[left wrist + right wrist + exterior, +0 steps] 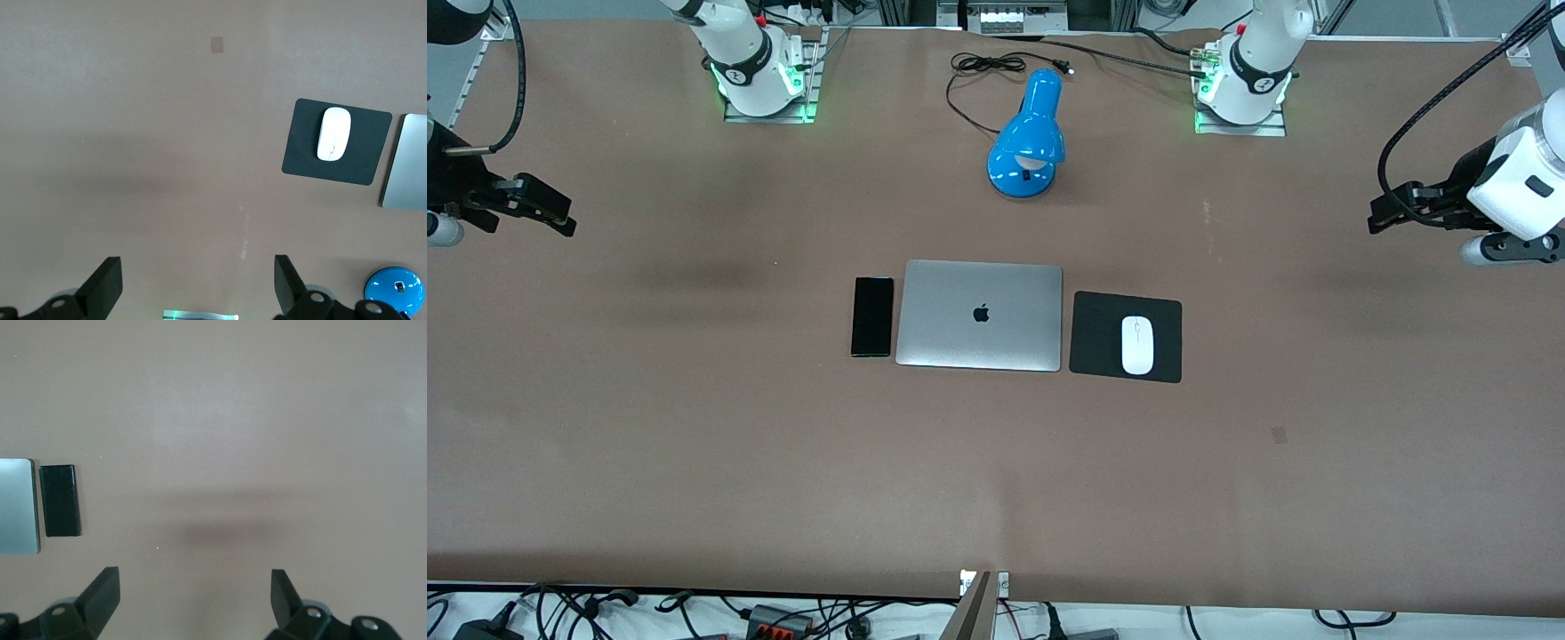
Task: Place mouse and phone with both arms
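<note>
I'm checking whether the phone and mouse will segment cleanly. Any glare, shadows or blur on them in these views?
Front view: sharp, evenly lit; the mouse stands out white against the black pad, and the phone shows no strong glare. Left wrist view: the mouse is crisp, soft shadow bands cross the table. Right wrist view: a faint sheen on the phone, and a dark shadow patch on bare table.

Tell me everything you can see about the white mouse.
The mouse is a small, glossy white oval with a thin grey line near one end of its top. It lies flat at about the middle of a black square mouse pad, beside the closed silver laptop, toward the left arm's end of the table. Neither hand touches it.
</note>
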Available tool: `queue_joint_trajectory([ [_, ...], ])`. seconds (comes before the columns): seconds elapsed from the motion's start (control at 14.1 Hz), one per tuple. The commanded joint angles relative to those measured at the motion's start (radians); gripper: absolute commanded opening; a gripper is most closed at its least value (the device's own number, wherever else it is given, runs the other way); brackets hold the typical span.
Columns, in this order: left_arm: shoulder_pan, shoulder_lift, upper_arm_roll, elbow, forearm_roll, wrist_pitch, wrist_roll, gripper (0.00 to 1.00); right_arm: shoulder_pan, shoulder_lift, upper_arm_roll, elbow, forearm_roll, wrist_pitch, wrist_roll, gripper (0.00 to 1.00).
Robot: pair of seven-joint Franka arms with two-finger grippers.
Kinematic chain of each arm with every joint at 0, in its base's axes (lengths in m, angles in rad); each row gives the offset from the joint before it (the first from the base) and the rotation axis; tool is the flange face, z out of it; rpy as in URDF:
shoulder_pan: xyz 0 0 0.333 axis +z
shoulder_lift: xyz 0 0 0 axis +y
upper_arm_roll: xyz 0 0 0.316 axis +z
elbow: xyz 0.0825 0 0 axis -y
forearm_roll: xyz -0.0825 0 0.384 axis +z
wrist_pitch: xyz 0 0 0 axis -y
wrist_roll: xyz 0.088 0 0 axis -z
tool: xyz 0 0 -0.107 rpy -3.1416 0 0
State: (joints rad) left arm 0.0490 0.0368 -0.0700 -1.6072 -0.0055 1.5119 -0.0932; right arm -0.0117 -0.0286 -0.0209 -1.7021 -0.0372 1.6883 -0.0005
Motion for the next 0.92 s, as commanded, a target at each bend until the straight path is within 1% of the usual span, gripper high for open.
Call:
queue_joint_trajectory([
  [0.0, 0.0, -0.009, 0.006, -0.007, 0.013, -0.007, 0.021, 1.0, -0.004, -0.017, 0.001, -0.011, 0.016, -0.009, -0.021, 1.0],
  [0.21, -0.001, -0.009, 0.006, -0.007, 0.013, -0.007, 0.021, 1.0, -0.005, -0.017, -0.001, -0.011, 0.019, -0.015, -0.061, 1.0],
  [0.85, 0.003, -0.009, 0.006, -0.007, 0.013, -0.007, 0.023, 1.0, -0.005, -0.022, -0.001, -0.011, 0.022, -0.018, -0.038, 1.0],
])
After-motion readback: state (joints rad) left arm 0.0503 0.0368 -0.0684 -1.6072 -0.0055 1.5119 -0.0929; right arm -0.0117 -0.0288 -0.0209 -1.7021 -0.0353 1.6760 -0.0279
